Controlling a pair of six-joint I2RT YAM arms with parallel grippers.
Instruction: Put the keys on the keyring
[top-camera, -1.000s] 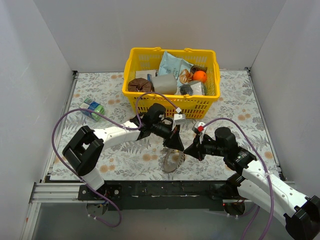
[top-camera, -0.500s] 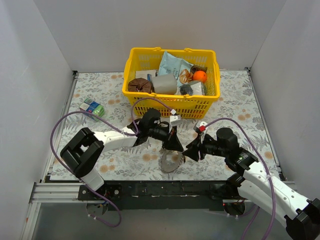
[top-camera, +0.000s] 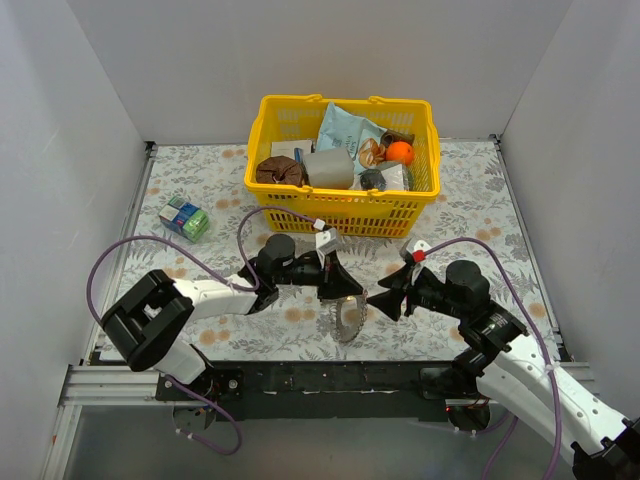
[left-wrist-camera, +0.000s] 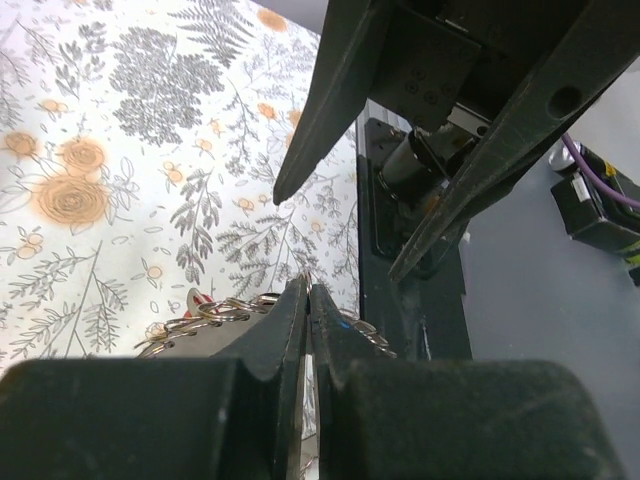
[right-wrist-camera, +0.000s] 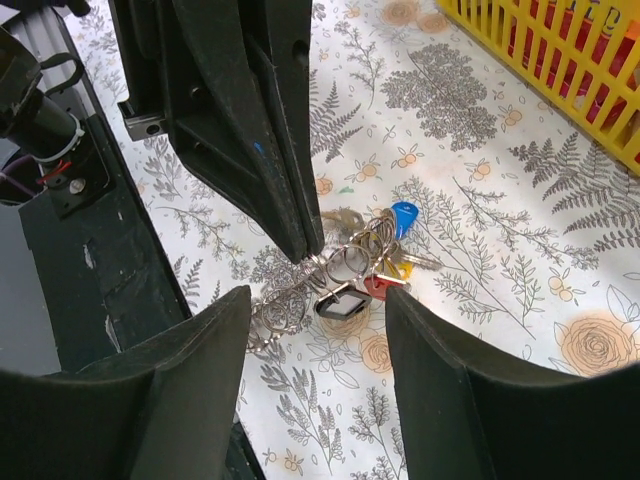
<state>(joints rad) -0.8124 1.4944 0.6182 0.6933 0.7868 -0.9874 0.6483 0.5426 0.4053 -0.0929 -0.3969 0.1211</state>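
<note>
The keyring (top-camera: 347, 318), a silvery fringe of small wire rings, hangs in the air above the table's front. My left gripper (top-camera: 350, 293) is shut on its rim. The left wrist view shows that gripper (left-wrist-camera: 307, 290) pinching the thin metal, with rings (left-wrist-camera: 215, 312) spreading left. In the right wrist view the keyring (right-wrist-camera: 290, 295) hangs from the left fingers (right-wrist-camera: 290, 200). The keys lie bunched against it: blue head (right-wrist-camera: 403, 214), yellow (right-wrist-camera: 392, 266), red (right-wrist-camera: 378, 286), beside a black tag (right-wrist-camera: 342, 305). My right gripper (right-wrist-camera: 318, 295) is open, empty, just right of the ring (top-camera: 385, 297).
A yellow basket (top-camera: 345, 215) full of packets and an orange stands at the back centre. A small green and blue box (top-camera: 186, 218) lies at the left. The black rail (top-camera: 330, 378) of the near table edge runs just below the keyring.
The right gripper has opened and risen a little, off the keyring. The left arm has swung lower and left, still gripping the ring, which shifted slightly.
</note>
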